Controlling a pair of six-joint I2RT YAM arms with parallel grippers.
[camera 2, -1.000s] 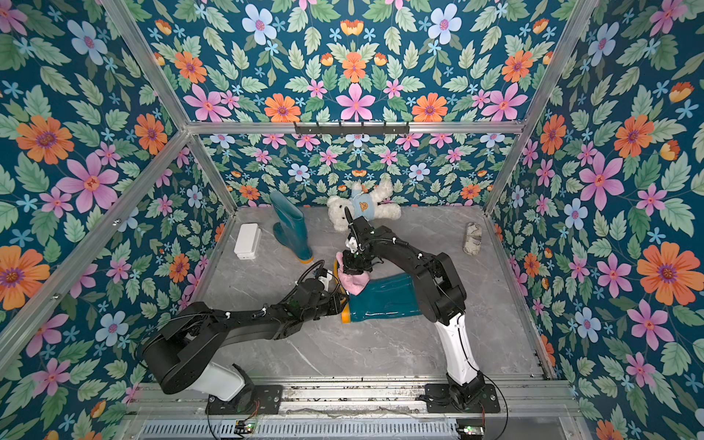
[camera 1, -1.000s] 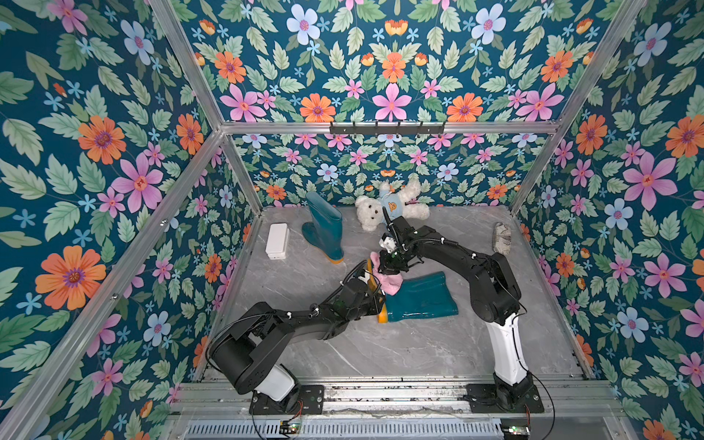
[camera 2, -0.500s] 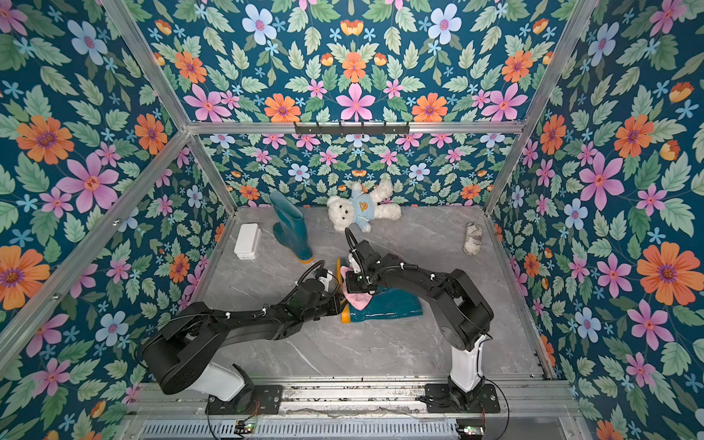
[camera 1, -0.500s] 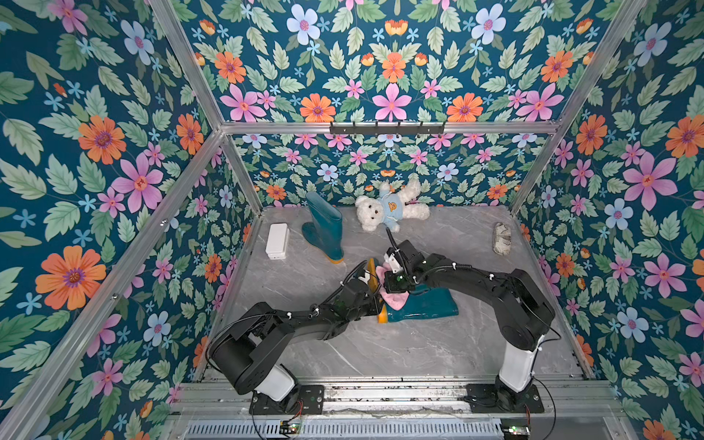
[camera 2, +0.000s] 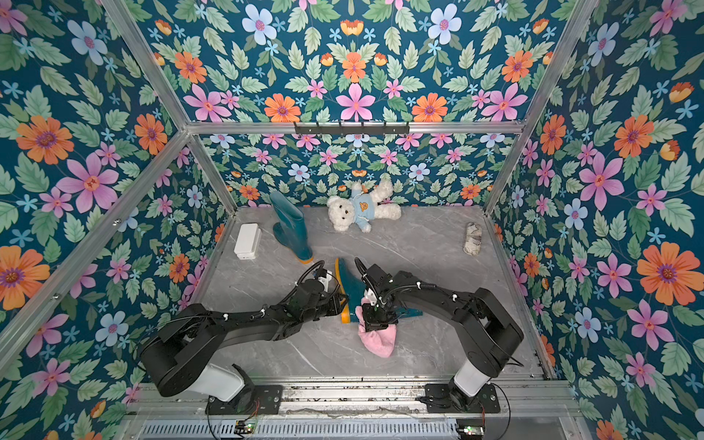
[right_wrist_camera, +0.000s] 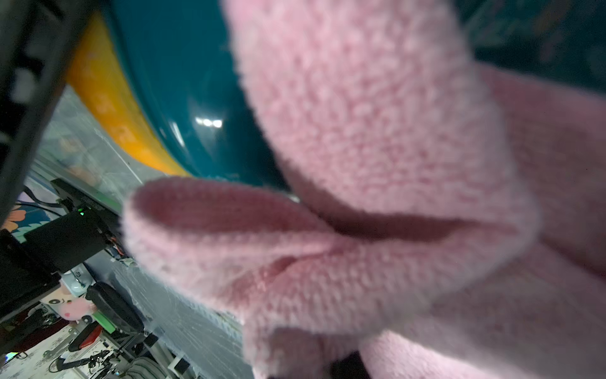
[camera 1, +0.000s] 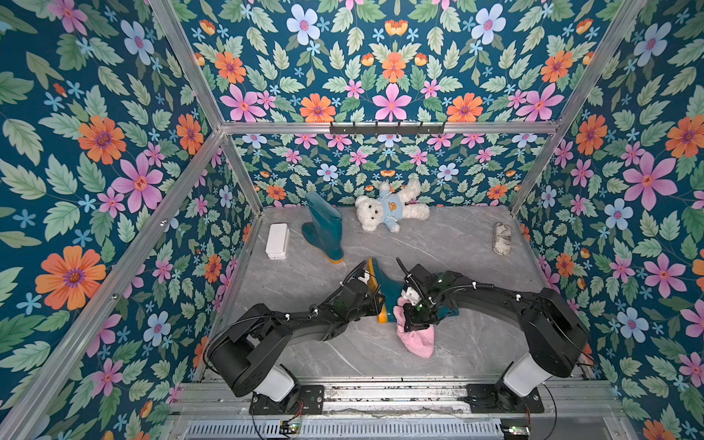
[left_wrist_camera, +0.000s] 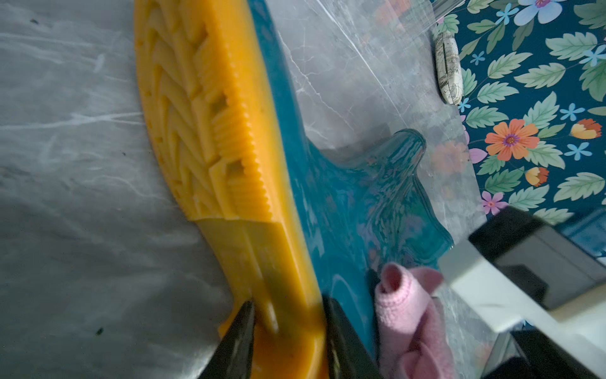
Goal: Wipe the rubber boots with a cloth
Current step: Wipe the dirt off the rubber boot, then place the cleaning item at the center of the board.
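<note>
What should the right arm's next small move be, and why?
Probably sweep the cloth across the lying boot toward its toe: the right end effector grips it by the heel, partly on the table, and the left end effector clamps the sole.

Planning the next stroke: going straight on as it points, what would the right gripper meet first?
Probably the tabletop, through the cloth it grips: the right gripper points toward the near edge, away from the lying boot.

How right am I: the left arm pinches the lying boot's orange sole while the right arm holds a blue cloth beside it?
Only the colour is off: the cloth is pink, as the right wrist view shows. The left gripper does pinch the lying boot's sole.
</note>
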